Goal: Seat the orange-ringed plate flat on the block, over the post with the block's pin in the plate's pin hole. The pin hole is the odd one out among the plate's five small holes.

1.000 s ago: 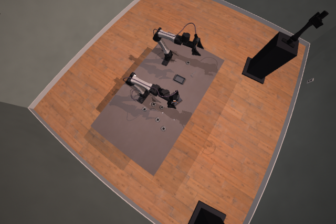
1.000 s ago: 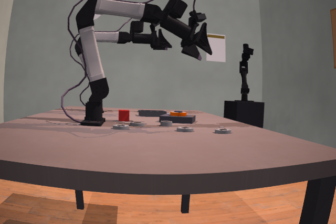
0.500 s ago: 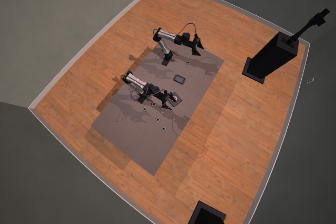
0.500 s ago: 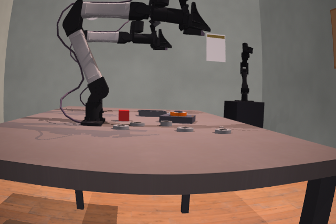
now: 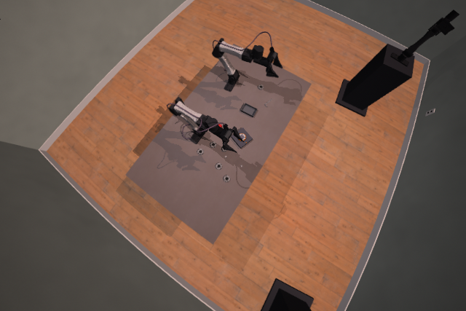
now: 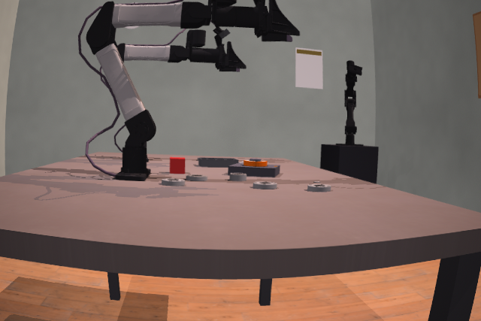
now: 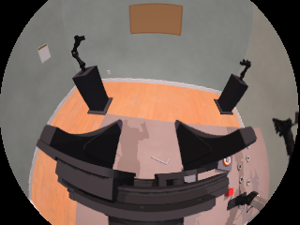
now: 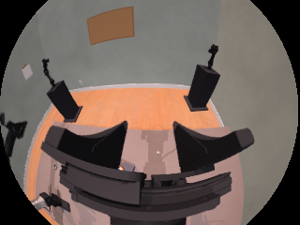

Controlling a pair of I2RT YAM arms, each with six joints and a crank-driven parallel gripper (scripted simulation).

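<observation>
Orange-ringed plate (image 5: pixel 242 137) (image 6: pixel 255 163) (image 7: pixel 227 160) (image 8: pixel 121 168): on the block (image 5: pixel 248 140) (image 6: pixel 253 171) (image 8: pixel 127 165), looking level in the exterior view
Post: its top (image 6: pixel 255 159) seems to show above the plate, so the centre is probably threaded
Pin and pin hole: too small to tell whether they match
Right claw (image 5: pixel 238 145) (image 6: pixel 294 35) (image 8: pixel 150 122): wide, nothing held, raised well above the table (image 6: pixel 233 216)
Left claw (image 5: pixel 279 71) (image 6: pixel 241 68) (image 7: pixel 149 122): wide and empty, also raised
Done: placing and release, by all appearances
Left: perhaps nothing, unless the pin is missed and the plate needs turning
</observation>
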